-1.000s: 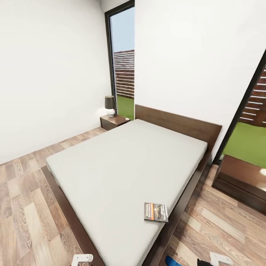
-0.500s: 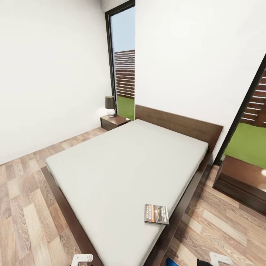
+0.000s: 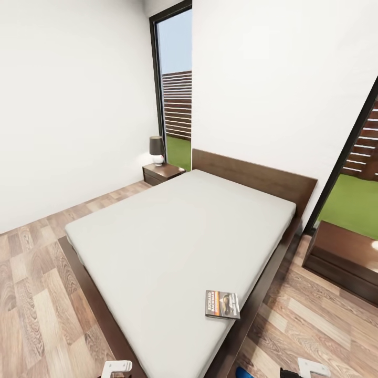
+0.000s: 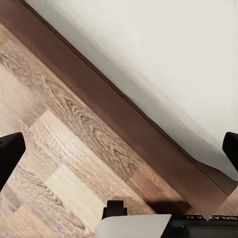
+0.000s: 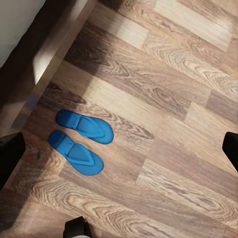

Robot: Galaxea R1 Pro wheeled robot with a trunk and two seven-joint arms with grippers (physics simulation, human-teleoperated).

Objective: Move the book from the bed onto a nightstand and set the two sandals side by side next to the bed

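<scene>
Lying flat near the bed's [image 3: 173, 231] foot-end corner, the book [image 3: 222, 304] waits untouched. I see both sandals [image 5: 79, 140] side by side on the floor [image 5: 168, 99] beside the bed frame. My left gripper [image 4: 119, 148] and right gripper [image 5: 119, 148] hang spread wide, empty.

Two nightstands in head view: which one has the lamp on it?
The far nightstand, left of the headboard by the tall window, carries the dark-shaded lamp. The nearer nightstand at the right shows a bare top.

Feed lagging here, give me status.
Both grippers open, empty. Book on bed, near corner. Sandals paired on floor beside bed frame. Nothing blocking the book.
</scene>
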